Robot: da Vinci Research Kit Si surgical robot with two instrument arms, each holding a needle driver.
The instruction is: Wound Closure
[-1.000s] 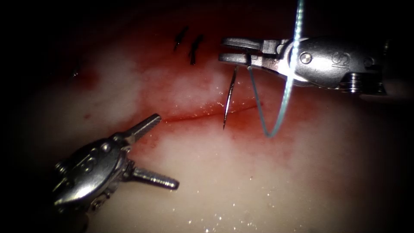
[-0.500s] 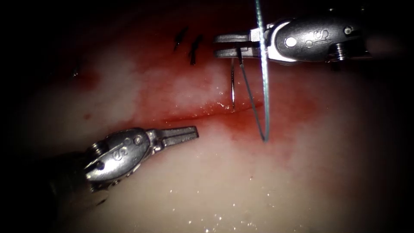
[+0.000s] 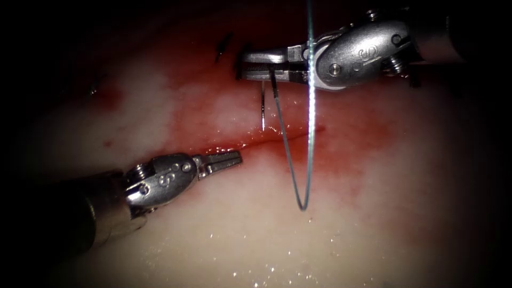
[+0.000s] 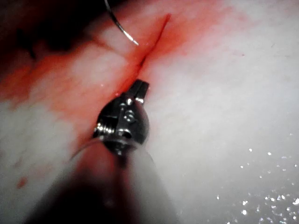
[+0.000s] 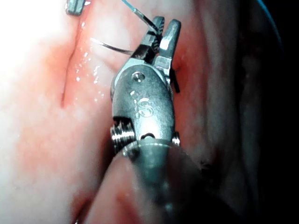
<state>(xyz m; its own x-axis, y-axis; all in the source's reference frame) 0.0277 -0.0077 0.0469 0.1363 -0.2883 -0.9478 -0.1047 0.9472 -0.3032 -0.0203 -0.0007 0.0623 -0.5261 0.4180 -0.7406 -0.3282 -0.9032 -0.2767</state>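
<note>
Needle pinched by right tool; left wrist view shows its tip free; left tool's fingers pressed together.

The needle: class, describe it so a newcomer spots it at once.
Start at the cut across the tissue. Above it the right tool holds the needle near its thread end, tip just above the cut. Unlike the looping thread, it is short, stiff, pointed.

Red fluid stains the pale tissue (thread blue-grey).
</note>
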